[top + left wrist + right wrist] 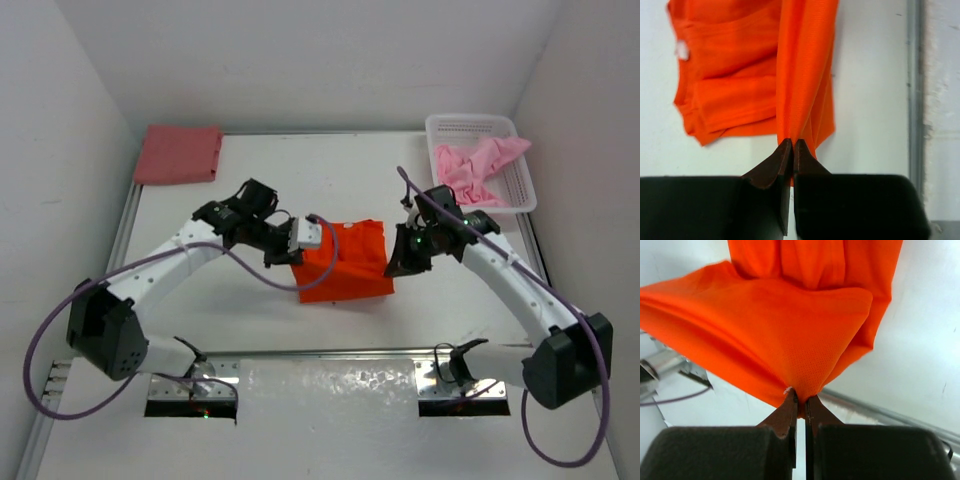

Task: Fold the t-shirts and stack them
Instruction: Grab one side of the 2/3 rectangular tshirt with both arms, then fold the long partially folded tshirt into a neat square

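Far off to the left of the left jaws, in the table's (pixel 250 310) back corner, the dusty rose-red shirt (pixel 180 153) lies folded flat, well apart from everything else.

The left gripper (pixel 316 238) sits at the left edge of the bright orange shirt (pixel 350 262). In the left wrist view its gripper (pixel 792 143) has the jaws pressed together on a pleat of the orange shirt (pixel 735 75) – the cloth rises straight out of the pinch in a narrow, creased band. Ahead of the jaws and to their left, the rest of the shirt lies folded on the table, with a small white tag (pixel 682 50) near its far edge. To the right of the jaws is bare table, then a metal rail (pixel 915 75).

The shirt lies between the two grippers, mid-table.

The right gripper (pixel 392 264) meets the shirt's right edge. In the right wrist view its gripper (pixel 800 399) is likewise clamped on the orange shirt (pixel 765 325) – the fabric fans out from the pinch, upward and to the left. To the right of these jaws is white table.

Beyond the right jaws, at the far right corner, the white basket (pixel 470 122) holds the light pink shirt (pixel 480 165), crumpled inside, one part draped toward the basket's right wall.
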Available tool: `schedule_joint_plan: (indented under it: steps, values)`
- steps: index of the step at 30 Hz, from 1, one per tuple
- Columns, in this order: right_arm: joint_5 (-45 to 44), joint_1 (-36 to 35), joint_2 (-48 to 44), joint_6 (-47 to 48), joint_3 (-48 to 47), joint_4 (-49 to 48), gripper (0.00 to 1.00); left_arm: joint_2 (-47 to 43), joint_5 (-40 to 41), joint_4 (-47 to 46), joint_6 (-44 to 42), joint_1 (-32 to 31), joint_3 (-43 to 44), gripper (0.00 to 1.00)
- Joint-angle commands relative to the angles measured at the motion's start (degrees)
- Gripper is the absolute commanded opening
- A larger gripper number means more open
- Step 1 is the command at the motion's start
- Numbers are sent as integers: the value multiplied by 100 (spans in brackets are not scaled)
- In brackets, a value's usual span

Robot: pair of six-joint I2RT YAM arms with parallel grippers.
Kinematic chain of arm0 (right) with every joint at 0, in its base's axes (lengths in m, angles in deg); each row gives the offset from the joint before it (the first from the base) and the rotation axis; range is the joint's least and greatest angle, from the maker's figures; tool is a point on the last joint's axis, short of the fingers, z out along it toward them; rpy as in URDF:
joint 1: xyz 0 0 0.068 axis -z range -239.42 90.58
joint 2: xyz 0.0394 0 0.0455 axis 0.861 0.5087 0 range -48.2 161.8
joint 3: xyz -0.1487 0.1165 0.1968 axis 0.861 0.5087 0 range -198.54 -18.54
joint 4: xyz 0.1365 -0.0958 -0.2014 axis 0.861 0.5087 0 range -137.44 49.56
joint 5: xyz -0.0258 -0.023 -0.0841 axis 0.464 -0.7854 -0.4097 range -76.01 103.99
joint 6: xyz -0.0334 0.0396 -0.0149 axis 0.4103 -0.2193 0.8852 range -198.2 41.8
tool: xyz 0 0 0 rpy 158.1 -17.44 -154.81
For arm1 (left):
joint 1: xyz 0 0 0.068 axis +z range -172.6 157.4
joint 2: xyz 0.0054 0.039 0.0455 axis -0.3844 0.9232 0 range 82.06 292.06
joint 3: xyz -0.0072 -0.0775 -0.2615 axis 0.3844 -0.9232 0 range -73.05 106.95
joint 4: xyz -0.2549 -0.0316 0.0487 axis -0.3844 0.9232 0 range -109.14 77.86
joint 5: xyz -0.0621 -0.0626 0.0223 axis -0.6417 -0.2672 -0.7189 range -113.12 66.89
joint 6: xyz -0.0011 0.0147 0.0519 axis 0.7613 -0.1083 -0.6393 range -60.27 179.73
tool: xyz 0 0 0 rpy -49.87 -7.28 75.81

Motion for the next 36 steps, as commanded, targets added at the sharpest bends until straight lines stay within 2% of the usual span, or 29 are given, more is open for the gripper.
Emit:
schedule_joint_plan:
  steps: [1, 4, 12, 22, 32, 36]
  values:
    - [-41, 298, 453, 427, -335, -140, 0, 202, 65, -440, 481, 349, 289, 0]
    - [118, 395, 901, 400, -572, -474, 0, 404, 321, -847, 604, 428, 351, 0]
    - [127, 695, 1773, 409, -1197, -923, 0, 1344, 550, -1146, 956, 850, 895, 0]
    - [48, 800, 3030, 295, -1979, -1223, 0, 2249, 681, -1260, 983, 1025, 1282, 0]
    - [-259, 915, 3680, -65, -2243, -1934, 1, 2716, 1015, -2393, 1334, 1289, 1247, 0]
    - [-523, 932, 4023, -144, -2515, -2031, 16, 2988, 1182, -2762, 1501, 1289, 1283, 1]
